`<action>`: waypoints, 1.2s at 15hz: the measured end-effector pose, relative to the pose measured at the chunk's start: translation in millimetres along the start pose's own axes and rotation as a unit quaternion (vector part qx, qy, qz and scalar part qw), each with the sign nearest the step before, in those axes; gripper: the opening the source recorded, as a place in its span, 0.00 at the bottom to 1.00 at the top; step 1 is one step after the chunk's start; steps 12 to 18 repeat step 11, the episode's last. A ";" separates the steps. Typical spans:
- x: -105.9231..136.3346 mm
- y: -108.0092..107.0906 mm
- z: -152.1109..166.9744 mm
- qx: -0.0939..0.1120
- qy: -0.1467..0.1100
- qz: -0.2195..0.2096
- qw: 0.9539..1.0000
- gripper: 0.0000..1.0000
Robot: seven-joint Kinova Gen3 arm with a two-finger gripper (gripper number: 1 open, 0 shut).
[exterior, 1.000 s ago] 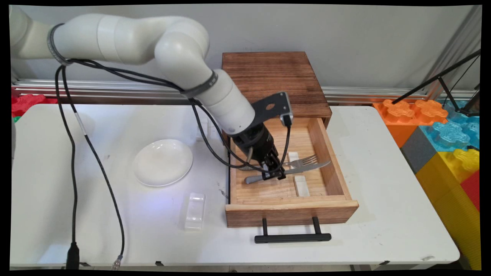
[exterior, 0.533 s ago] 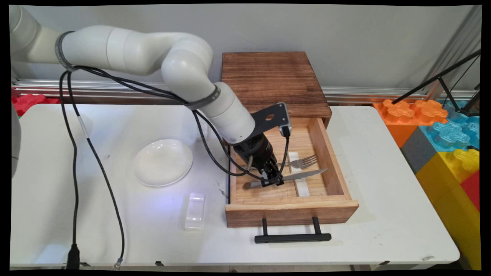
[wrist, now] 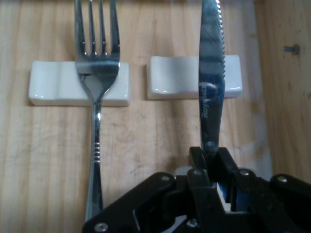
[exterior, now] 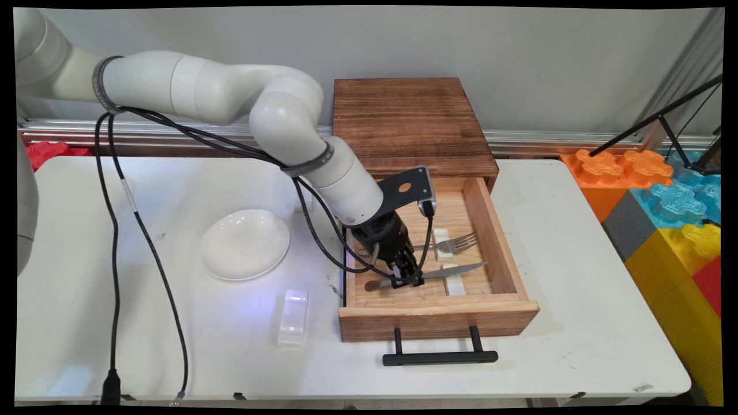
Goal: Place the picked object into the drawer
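Your arm reaches from the upper left, elbow bent, wrist angled down into the open wooden drawer (exterior: 496, 242). The gripper (exterior: 407, 278) is clamped on the knife (exterior: 455, 270) at its handle; the blade lies across a white rest (wrist: 172, 77). Beside it, the fork (wrist: 97, 73) sits on the other rest (wrist: 48, 87). The white plate (exterior: 244, 244) lies on the table (exterior: 576, 259), well left.

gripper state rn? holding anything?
Black two-finger gripper: shut on the silver serrated table knife, gripping its handle over the open wooden drawer.
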 end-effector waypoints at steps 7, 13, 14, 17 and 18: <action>-0.8 0.1 4.5 -0.008 0.003 -0.001 1.000 1.00; -0.5 -0.5 2.2 -0.010 0.005 -0.001 1.000 1.00; -0.5 -0.5 2.2 -0.010 0.005 -0.001 1.000 1.00; -0.5 -0.5 2.2 -0.010 0.005 -0.001 1.000 1.00; -0.5 -0.5 2.2 -0.010 0.005 -0.001 1.000 1.00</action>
